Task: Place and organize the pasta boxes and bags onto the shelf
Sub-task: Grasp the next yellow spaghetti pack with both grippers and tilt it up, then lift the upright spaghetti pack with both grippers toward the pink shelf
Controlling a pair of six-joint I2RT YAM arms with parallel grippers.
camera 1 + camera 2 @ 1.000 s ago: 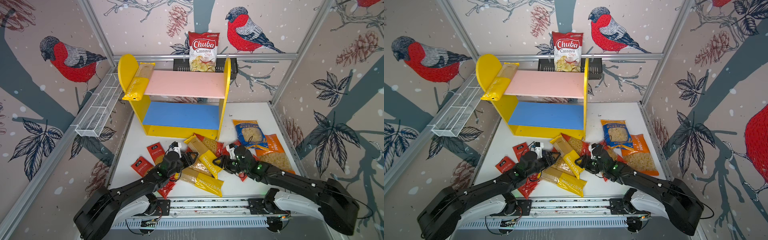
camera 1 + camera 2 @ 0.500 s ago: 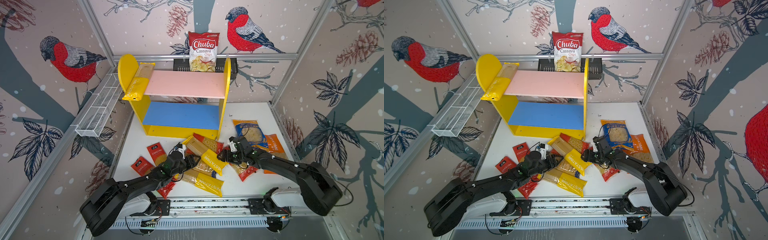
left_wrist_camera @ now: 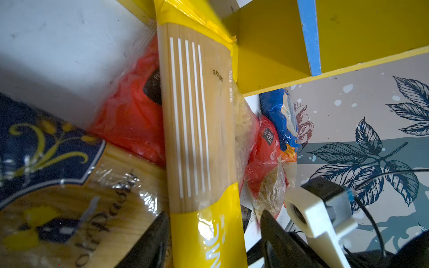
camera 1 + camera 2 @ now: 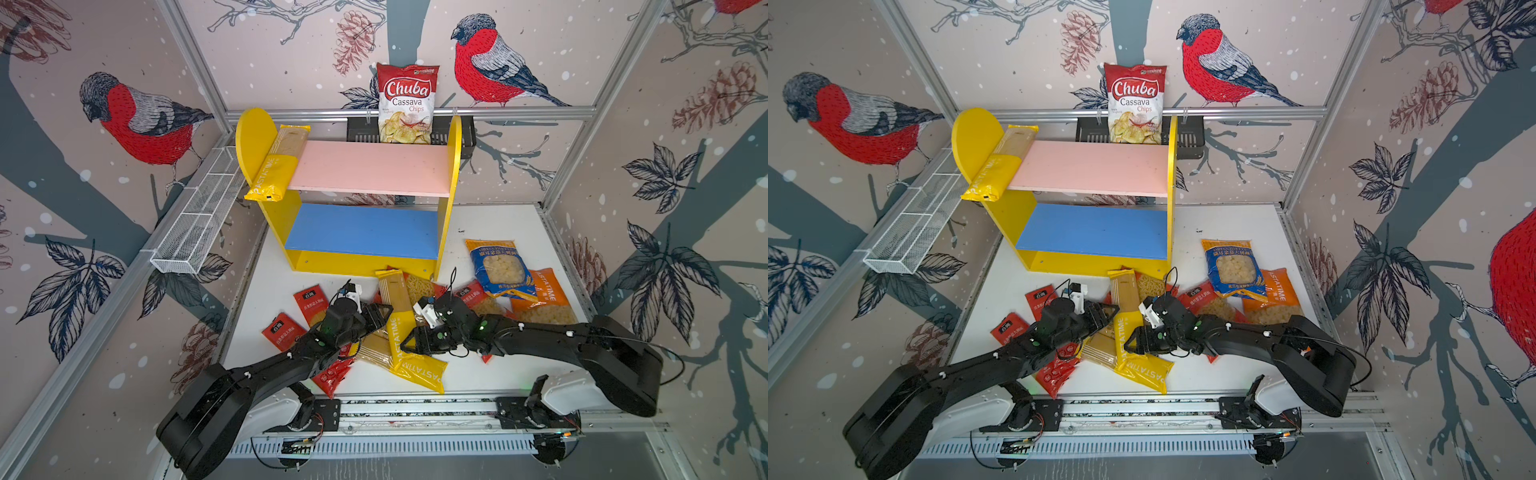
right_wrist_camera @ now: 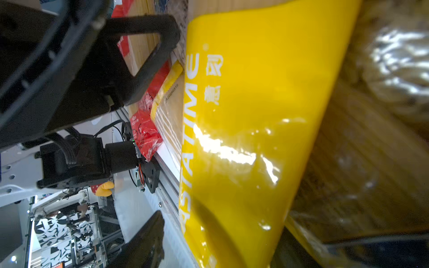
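A long yellow PASTATIME pack (image 4: 397, 316) (image 4: 1125, 316) lies on top of the pile in front of the shelf (image 4: 451, 174). My left gripper (image 4: 382, 318) (image 3: 213, 212) straddles it, open: one finger touches the pack's edge, the other stands clear. From the opposite side my right gripper (image 4: 409, 340) reaches around the same pack (image 5: 243, 116). Its one visible finger (image 5: 148, 236) is off the pack and the other is hidden. Another yellow pack (image 4: 278, 164) lies on the pink board's left end. The blue board (image 4: 361, 230) is bare.
A second yellow pack (image 4: 415, 368), a dark blue pack (image 3: 46, 143) and red bags (image 4: 309, 301) (image 4: 280, 330) lie around the grippers. Blue (image 4: 494, 268) and orange (image 4: 544, 299) bags are at the right. Chuba bag (image 4: 407, 104) stands in the back basket. A wire rack (image 4: 199, 224) hangs at the left.
The right gripper has come forward and left along the yellow pack. The pack's near end has swung so it lies more front to back. The left jaws have narrowed around it.
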